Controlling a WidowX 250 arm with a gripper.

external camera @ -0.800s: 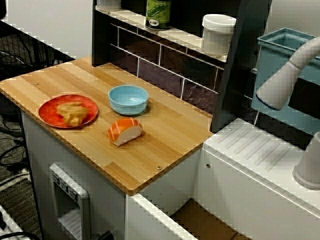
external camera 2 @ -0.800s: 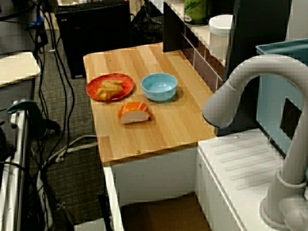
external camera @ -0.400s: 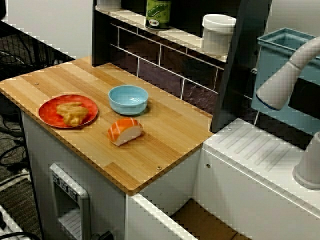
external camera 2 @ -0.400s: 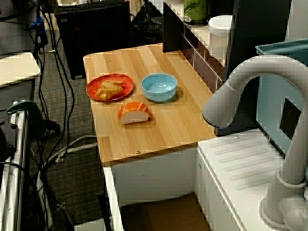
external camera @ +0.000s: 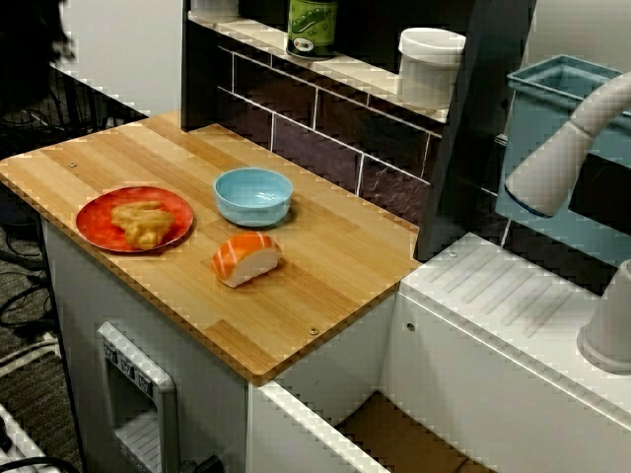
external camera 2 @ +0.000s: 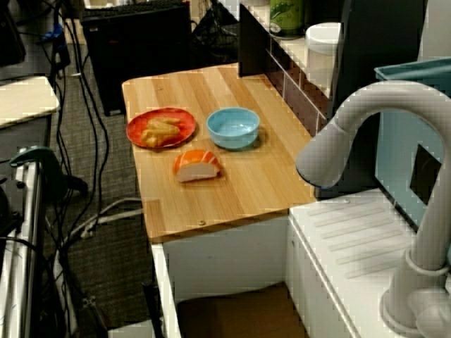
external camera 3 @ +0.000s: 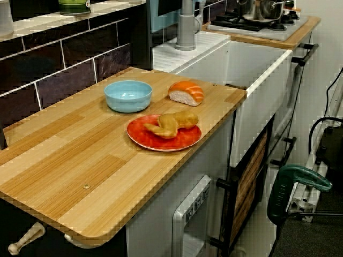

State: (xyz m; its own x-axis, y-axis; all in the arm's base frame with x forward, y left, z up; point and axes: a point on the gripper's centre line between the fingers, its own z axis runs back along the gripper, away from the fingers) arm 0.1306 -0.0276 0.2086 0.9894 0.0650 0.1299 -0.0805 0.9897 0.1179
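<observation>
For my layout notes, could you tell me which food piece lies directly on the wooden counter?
The orange-and-white salmon sushi, near the blue bowl; the fried piece sits on the red plate instead.

Plate point(external camera: 95, 221) showing bright red; chicken point(external camera: 140, 223) on it glowing golden brown. Bowl point(external camera: 253, 195) showing plain pale blue. Sushi point(external camera: 245, 257) wearing orange top with thin white stripes over white base. Counter point(external camera: 325, 266) showing light wood in lengthwise plank bands. Wall tiles point(external camera: 315, 138) showing dark brown-black with pale grout grid. Jar point(external camera: 431, 65) looking white; bottle point(external camera: 313, 26) showing green; bin point(external camera: 552, 99) showing teal; faucet point(external camera: 562, 158) showing off-white.
</observation>
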